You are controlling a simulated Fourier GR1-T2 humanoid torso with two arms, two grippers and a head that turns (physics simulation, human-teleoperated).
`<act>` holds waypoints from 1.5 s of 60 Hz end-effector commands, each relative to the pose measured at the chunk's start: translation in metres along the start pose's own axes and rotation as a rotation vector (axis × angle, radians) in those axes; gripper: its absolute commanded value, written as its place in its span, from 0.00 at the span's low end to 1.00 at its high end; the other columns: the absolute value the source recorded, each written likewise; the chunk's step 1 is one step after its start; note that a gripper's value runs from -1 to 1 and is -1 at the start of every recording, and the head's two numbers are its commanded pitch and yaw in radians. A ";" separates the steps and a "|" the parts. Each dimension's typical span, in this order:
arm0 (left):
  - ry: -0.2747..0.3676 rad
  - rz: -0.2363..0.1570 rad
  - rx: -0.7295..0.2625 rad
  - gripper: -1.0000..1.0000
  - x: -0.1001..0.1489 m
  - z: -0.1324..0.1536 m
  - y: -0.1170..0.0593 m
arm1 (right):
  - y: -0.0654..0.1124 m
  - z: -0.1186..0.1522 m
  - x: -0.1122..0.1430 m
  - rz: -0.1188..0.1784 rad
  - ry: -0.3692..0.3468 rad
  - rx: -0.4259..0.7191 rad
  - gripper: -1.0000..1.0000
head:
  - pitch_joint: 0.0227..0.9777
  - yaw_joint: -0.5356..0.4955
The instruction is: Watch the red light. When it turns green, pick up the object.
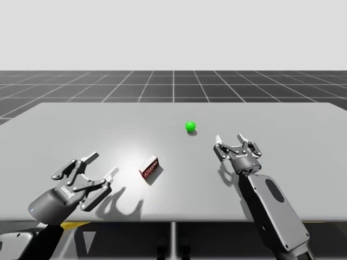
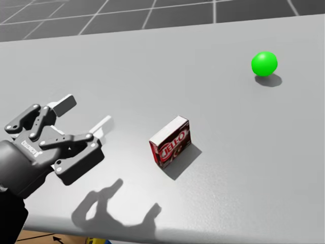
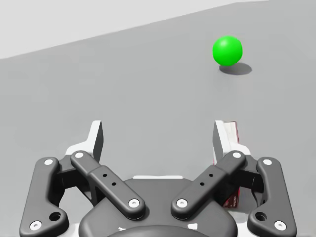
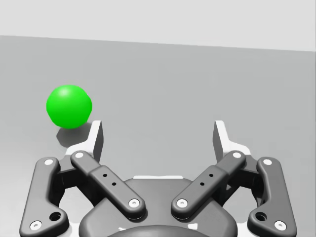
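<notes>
The tabletop point(image 1: 81, 130) is big, flat and plain grey. Two things sit on it. One is a small green ball point(image 1: 190, 127). It sits toward the back, a bit right of the middle, with a little dark shadow under it. The other is a small red box point(image 1: 149, 168) with white sides. It stands up on one thin side, closer to the front edge and left of the ball. The two are well apart. A bright patch shines on the tabletop just left of the box.
</notes>
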 end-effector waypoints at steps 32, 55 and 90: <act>0.183 -0.025 -0.162 0.00 -0.062 -0.017 -0.060 | -0.001 0.001 0.002 -0.003 -0.009 0.002 0.00 | 0.83 0.72; 0.235 0.006 -0.129 0.00 -0.072 -0.061 -0.061 | -0.002 0.002 0.004 -0.008 -0.017 0.003 0.00 | 0.83 0.71; 0.302 0.008 -0.095 0.98 -0.089 -0.087 -0.064 | -0.006 0.001 0.009 -0.017 -0.037 -0.002 0.00 | 0.81 0.70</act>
